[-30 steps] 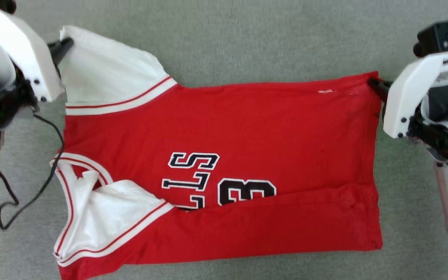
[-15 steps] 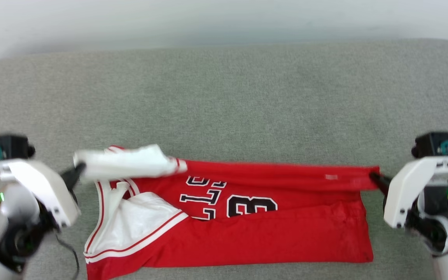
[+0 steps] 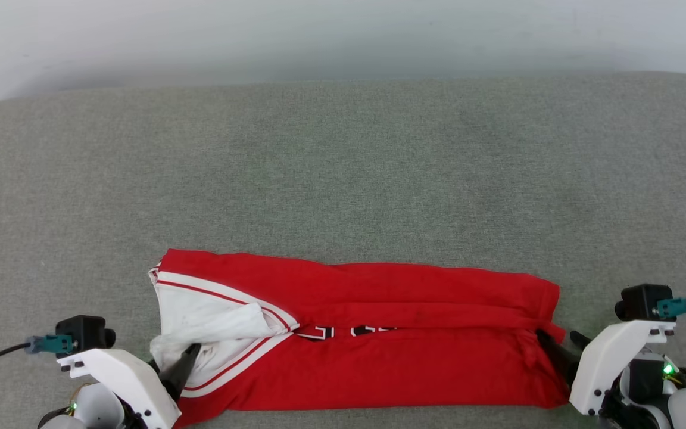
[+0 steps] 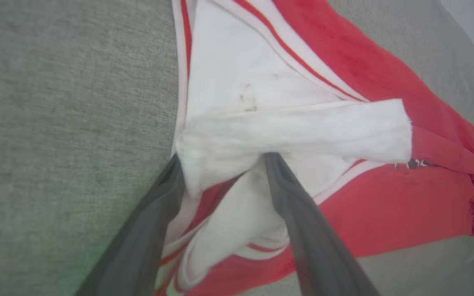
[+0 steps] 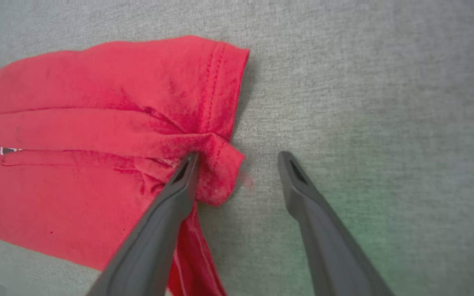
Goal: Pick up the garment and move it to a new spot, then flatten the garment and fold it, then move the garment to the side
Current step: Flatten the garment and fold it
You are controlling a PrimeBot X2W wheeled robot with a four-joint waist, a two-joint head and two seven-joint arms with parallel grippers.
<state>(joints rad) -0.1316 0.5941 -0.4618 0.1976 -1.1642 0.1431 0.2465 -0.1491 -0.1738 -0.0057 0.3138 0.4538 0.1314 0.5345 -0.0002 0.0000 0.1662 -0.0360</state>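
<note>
- Head view: the garment (image 3: 379, 357) lies on a grey fabric surface (image 3: 343, 179), near its front edge, folded lengthwise into a long red band. The white-sleeved end points toward the robot's left and the hem end toward its right.
- A thin strip of black, white-outlined lettering (image 3: 343, 331) peeks out along the seam where the two folded edges meet.
- The left gripper (image 3: 170, 369) sits at the sleeve end, its dark fingers resting against the white fabric.
- Left wrist view: the fingers are spread wide. A rolled white sleeve (image 4: 294, 131) lies across their tips, and loose white cloth with red-striped trim sits between them. The jaws do not pinch the cloth.
- The right gripper (image 3: 563, 348) is at the hem end of the band.
- Right wrist view: its fingers also stand well apart. One fingertip touches the bunched corner of the stitched hem (image 5: 216, 94), and the other is over bare grey surface, apart from the cloth. Nothing is clamped.
- A pale wall (image 3: 343, 36) runs behind the far edge of the surface.
</note>
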